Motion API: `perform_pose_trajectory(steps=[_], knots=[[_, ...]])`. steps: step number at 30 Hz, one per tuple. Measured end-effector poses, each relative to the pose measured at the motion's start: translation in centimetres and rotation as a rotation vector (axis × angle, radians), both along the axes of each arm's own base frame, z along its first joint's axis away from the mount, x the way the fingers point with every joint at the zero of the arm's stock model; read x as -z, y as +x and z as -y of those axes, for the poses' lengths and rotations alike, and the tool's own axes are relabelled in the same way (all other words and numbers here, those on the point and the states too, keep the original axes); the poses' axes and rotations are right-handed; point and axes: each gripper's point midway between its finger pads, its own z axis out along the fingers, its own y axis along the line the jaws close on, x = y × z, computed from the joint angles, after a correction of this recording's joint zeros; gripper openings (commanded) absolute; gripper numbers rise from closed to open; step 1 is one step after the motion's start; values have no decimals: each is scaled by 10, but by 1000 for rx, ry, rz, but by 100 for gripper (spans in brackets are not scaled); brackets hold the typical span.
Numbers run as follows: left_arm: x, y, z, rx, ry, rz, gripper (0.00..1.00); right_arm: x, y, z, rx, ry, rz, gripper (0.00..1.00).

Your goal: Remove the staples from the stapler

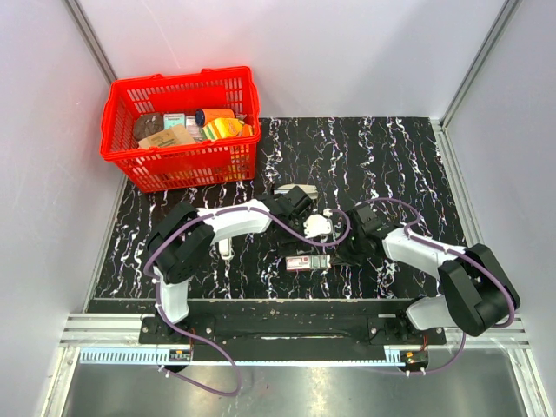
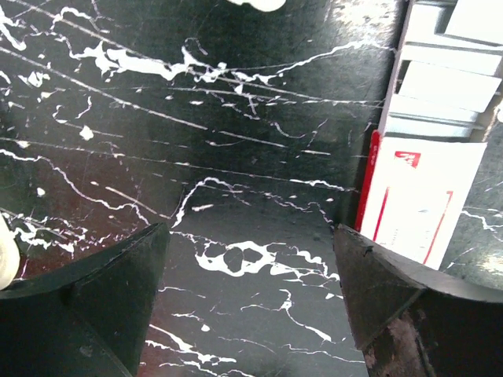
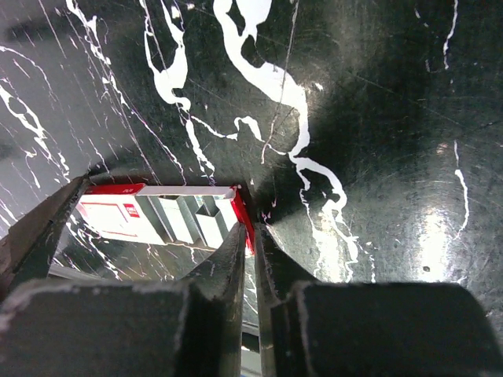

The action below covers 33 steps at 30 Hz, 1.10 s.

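The stapler (image 1: 283,187) is hard to catch: from above, only a slim pale piece pokes out, lying flat on the black marbled mat (image 1: 400,165). It sits beyond the red-and-white box (image 1: 306,262), on the side away from the arm bases, and the left arm's wrist covers the rest of it. The left wrist camera shows only a bit of it, at the left edge.

Over to the left gripper (image 2: 247,302). It hovers between stapler and box with its fingers spread wide and nothing in them, only bare mat between the pads. The box lies just off its right finger, with grey strips showing inside the opened end.

Now the right gripper (image 3: 253,245), down at the box's right end. Its fingers are drawn almost together, a thin slit between them, and their tips sit right at the box's red end wall. Whether they nip that wall, I cannot tell.

A short white bar (image 1: 224,248) lies left of the box, near it. The red basket (image 1: 200,162), packed with goods, stands well beyond the box, up to the left.
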Motion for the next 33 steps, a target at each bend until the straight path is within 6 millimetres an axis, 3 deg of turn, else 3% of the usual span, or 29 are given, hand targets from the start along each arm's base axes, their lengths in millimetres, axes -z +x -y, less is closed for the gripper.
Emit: perform_pose_trajectory(steps=[4, 10, 13, 17, 20, 33], knots=[[-1, 13, -9, -40, 9, 24, 89, 0, 0, 0, 0, -1, 0, 13], [-5, 68, -70, -226, 46, 74, 89, 0, 0, 0, 0, -1, 0, 13], [-4, 57, -92, -235, 70, 65, 89, 0, 0, 0, 0, 0, 1, 13], [-1, 6, -75, -97, 88, 51, 89, 0, 0, -1, -2, 0, 2, 13], [-1, -18, -53, -8, 75, 49, 89, -1, 0, -4, -12, 0, 1, 13], [-1, -9, -35, -24, 28, 50, 89, -1, -1, -13, -34, 3, -5, 13]])
